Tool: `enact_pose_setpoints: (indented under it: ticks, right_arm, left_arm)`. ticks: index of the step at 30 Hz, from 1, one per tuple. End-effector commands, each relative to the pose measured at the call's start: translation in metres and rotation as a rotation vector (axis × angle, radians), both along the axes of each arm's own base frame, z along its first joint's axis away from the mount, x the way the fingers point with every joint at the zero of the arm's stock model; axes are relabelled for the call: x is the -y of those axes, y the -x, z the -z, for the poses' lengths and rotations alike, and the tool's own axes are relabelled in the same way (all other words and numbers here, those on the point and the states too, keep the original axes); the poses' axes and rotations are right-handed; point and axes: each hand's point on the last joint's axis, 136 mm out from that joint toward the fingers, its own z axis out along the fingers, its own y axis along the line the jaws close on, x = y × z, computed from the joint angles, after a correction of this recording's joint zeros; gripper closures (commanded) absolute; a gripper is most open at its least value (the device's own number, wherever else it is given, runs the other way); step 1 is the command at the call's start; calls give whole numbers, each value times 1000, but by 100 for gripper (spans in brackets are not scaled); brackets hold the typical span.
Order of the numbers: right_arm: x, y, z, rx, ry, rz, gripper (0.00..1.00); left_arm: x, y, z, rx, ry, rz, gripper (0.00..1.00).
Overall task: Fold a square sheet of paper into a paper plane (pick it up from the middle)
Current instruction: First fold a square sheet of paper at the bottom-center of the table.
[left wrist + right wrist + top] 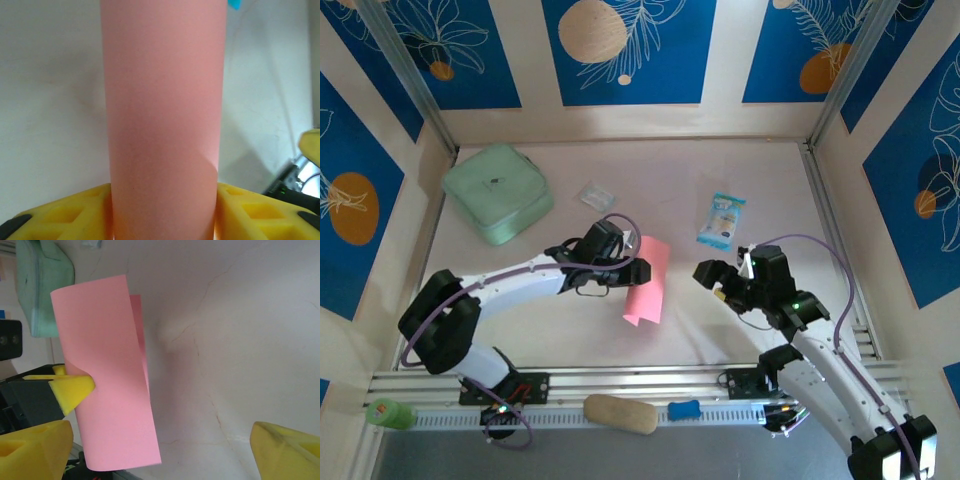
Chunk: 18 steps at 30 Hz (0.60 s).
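Top view, dial centred on the table (pixel 770 330).

- The square sheet of paper (pixel 648 282) sits near the dial's centre, a touch toward 6 o'clock. It is bowed into a loose roll, not flat, with its long run lying roughly 12 to 6.
- The left pincer (pixel 638 272) comes in from the sheet's 9 o'clock side and is clamped on the sheet.
- Left wrist view: the sheet (pixel 162 125) rises as a rounded pink column, and a yellow finger (pixel 65 220) presses against each flank.
- Right wrist view: one yellow pad of the left pincer (pixel 72 387) bears on the sheet's (pixel 110 380) near face. A second layer shows behind the front one. A soft shadow falls on the table (pixel 240 340) behind it. Whether the lower edge touches the table I cannot tell.
- The right pincer (pixel 720 280) is at the sheet's 3 o'clock, near it but apart. It is pointed at the sheet and its jaws stand wide with nothing between them.
- In its own camera the right pincer's fingertips (pixel 30 450) sit at the lower corners, with the sheet and table in view beyond them.

Other items:
- The mint-green pouch (pixel 498 192) is at 10 o'clock.
- The small clear wrapper (pixel 596 194) is at 11 o'clock.
- The blue-and-white snack packet (pixel 721 220) is at 2 o'clock.
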Motion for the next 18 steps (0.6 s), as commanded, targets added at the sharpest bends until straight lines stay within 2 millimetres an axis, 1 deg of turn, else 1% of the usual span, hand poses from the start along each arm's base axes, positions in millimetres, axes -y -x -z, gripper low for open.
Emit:
enact_pose_setpoints:
  ticks: [1, 5, 12, 18]
  right_arm:
    - [-10, 6, -2, -12, -56, -57, 10]
    - [-15, 8, -4, -18, -85, -86, 12]
    - [-24, 9, -2, -51, -114, -132, 16]
    - [-27, 9, 2, -69, -115, -141, 16]
  left_arm:
    - [8, 0, -9, -39, 137, -7, 50]
    - [5, -5, 2, -100, 223, -67, 49]
    - [-7, -8, 30, -150, 190, -151, 50]
    - [-7, -9, 44, -196, 230, -193, 50]
